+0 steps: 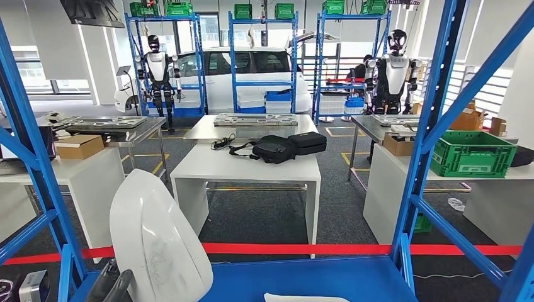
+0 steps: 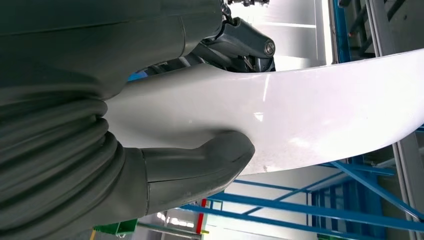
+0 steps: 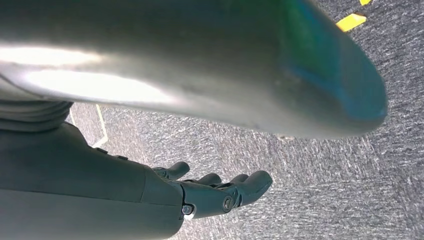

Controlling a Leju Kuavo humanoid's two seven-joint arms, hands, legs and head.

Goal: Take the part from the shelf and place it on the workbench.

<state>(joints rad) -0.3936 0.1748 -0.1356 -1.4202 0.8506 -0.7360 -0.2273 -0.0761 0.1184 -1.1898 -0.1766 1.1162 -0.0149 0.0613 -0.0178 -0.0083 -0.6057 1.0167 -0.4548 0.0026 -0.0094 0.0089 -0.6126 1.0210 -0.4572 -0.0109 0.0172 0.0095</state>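
left wrist view: thick grey thumb [image 2: 200,165] and dark fingers [image 2: 240,42] of left hand [image 2: 150,150] clamp the smooth white curved panel part [image 2: 310,110], lifted over the blue shelf deck [image 1: 302,277]. right hand [image 3: 210,192] hangs empty, fingers loosely apart. step: carrying; next, probably turn toward the white workbench [image 1: 252,165].

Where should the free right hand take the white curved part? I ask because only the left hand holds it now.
A judgement: the white part is held tilted above the blue shelf, the left hand gripping its lower edge from the left. The right hand hangs with fingers apart. It could best come from the right, clasping the thin right edge midway up.
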